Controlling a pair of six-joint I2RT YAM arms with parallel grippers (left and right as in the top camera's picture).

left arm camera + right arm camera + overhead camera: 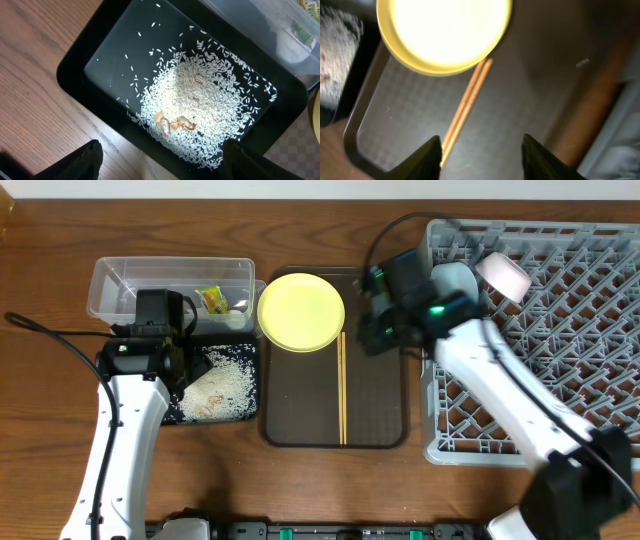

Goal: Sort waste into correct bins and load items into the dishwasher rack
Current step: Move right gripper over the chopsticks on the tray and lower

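Left gripper hangs over the shallow black rectangular tray, jaws wide & empty. The loose white rice grains lie heaped in it, so that bin looks done. Crumpled green-and-orange snack wrapper sits in the clear rectangular plastic tub. Right gripper, jaws open w/ nothing held, hovers above the brown serving tray — prob. lining up on the pair of wooden chopsticks lying just beside the round yellow plate. Both belong in the large grey lattice dishwasher rack at right.

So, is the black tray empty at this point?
Not empty. White rice grains lie spread across the middle of the black tray, a few brownish scraps among them; its corners are mostly bare.
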